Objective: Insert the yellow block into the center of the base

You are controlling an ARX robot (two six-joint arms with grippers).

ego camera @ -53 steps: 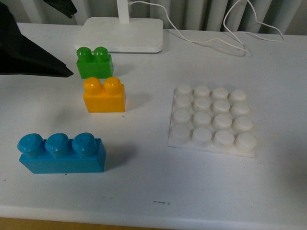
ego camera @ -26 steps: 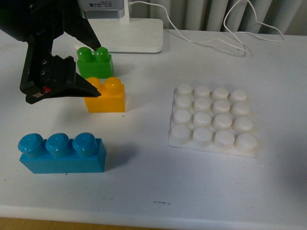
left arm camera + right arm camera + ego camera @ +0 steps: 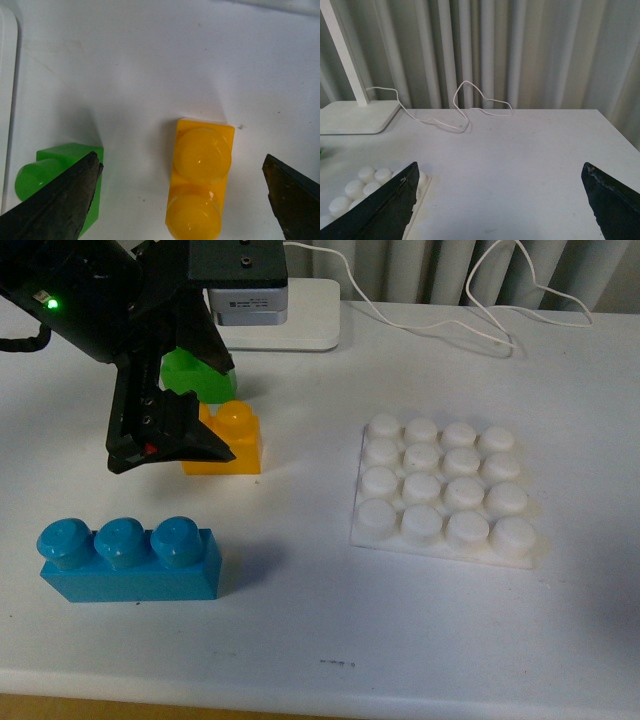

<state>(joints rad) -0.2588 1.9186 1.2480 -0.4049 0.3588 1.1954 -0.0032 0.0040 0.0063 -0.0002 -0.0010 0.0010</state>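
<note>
The yellow block (image 3: 238, 437) stands on the white table left of centre, partly behind my left arm. In the left wrist view the yellow block (image 3: 202, 180) lies between the two dark fingertips (image 3: 60, 200), and neither touches it. My left gripper (image 3: 226, 410) is open and hangs over the block; it also shows in the left wrist view (image 3: 181, 161). The white studded base (image 3: 445, 490) lies to the right, with nothing on it. My right gripper (image 3: 500, 172) is open and empty above bare table, with a corner of the base (image 3: 360, 186) beside one finger.
The green block (image 3: 190, 375) sits just behind the yellow one, close to one left finger (image 3: 65, 155). A blue three-stud brick (image 3: 130, 558) lies at the front left. A white lamp foot (image 3: 315, 315) and a thin cable (image 3: 470, 325) are at the back.
My left arm has come in from the far left and moved right. Its open fingers now straddle the yellow block and partly hide the green one. The blocks and the base have not moved.
</note>
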